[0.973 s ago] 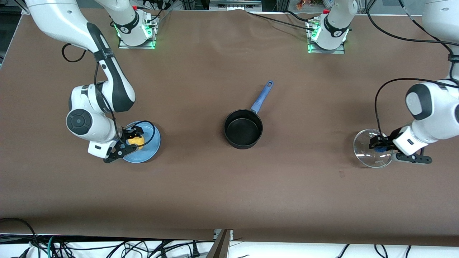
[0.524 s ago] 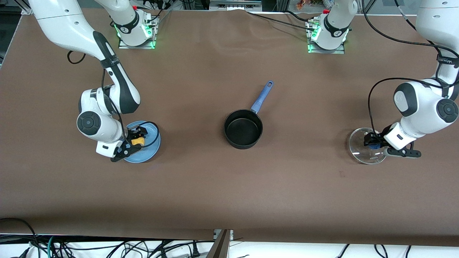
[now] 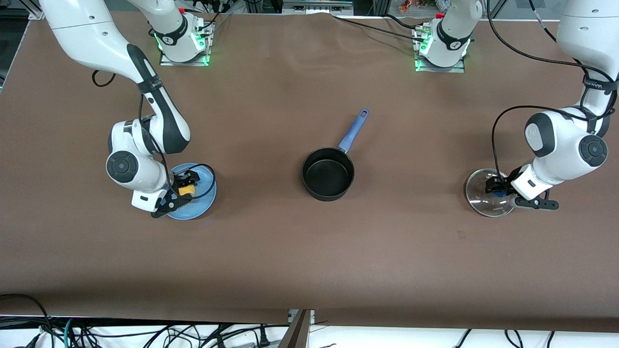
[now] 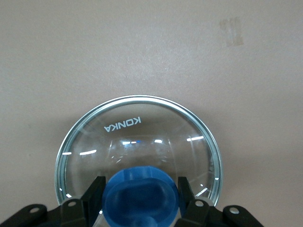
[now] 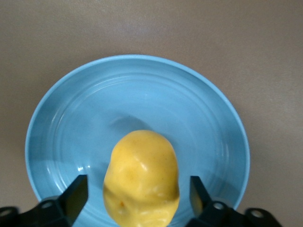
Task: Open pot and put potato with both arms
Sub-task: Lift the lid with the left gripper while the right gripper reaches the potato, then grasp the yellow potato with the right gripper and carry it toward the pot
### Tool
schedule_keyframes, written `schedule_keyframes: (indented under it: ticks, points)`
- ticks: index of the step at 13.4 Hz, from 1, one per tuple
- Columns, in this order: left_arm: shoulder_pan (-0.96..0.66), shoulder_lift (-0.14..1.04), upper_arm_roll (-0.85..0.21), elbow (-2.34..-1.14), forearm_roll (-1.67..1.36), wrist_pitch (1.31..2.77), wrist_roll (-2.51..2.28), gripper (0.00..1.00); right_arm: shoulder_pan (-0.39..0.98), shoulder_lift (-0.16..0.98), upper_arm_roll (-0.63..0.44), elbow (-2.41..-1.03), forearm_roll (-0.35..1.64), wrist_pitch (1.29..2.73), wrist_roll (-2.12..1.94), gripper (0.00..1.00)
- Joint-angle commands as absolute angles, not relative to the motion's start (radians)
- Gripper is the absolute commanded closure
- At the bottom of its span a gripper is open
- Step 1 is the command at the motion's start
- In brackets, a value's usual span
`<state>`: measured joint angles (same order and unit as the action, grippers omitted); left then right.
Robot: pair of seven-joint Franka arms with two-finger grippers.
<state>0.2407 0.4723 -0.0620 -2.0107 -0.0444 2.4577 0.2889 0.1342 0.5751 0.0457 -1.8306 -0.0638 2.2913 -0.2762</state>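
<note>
The black pot (image 3: pixel 328 174) stands uncovered in the middle of the table, its blue handle (image 3: pixel 353 130) pointing toward the robots' bases. The yellow potato (image 3: pixel 186 191) lies on a blue plate (image 3: pixel 200 200) toward the right arm's end. My right gripper (image 3: pixel 185 186) is low over the plate. In the right wrist view it (image 5: pixel 138 189) is open, with a gap on each side of the potato (image 5: pixel 142 184). My left gripper (image 3: pixel 494 187) is shut on the blue knob (image 4: pixel 141 198) of the clear glass lid (image 3: pixel 478 195), toward the left arm's end.
The brown table cover has a small tape mark (image 4: pixel 232 32) near the lid. Cables hang along the table edge nearest the front camera. The arms' bases (image 3: pixel 184 43) (image 3: pixel 442 46) stand at the edge farthest from it.
My left gripper has carried the lid a little toward the pot and the robots' bases. My right gripper has come lower around the potato on the plate.
</note>
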Motion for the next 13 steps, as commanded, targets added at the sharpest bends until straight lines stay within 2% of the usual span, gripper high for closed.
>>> schedule_keyframes:
  ticks: [1,2,3,4,5,6,9,13]
  points:
    - [0.242,0.485,-0.058,-1.999,-0.074,2.47,0.325,0.47,0.126,0.577,0.048,-1.841,-0.071,2.313,-0.288,0.29]
    - [0.242,0.494,-0.058,-1.994,-0.074,2.47,0.325,0.47,0.126,0.578,0.048,-1.841,-0.072,2.313,-0.288,0.34]
    - [0.242,0.497,-0.058,-1.988,-0.074,2.47,0.324,0.39,0.126,0.578,0.048,-1.838,-0.072,2.31,-0.287,0.46]
    - [0.245,0.492,-0.058,-1.985,-0.074,2.467,0.321,0.11,0.129,0.575,0.048,-1.829,-0.072,2.301,-0.285,0.59]
    - [0.245,0.482,-0.058,-1.967,-0.072,2.45,0.319,0.0,0.13,0.571,0.049,-1.815,-0.071,2.29,-0.287,0.67]
    - [0.245,0.46,-0.058,-1.959,-0.074,2.422,0.316,0.0,0.136,0.569,0.052,-1.781,-0.066,2.233,-0.282,0.71]
    - [0.245,0.396,-0.06,-1.912,-0.074,2.328,0.307,0.0,0.181,0.569,0.054,-1.613,-0.038,2.004,-0.235,0.72]
    - [0.198,0.31,-0.06,-1.79,-0.071,2.116,0.284,0.0,0.302,0.578,0.06,-1.459,0.041,1.85,-0.063,0.72]
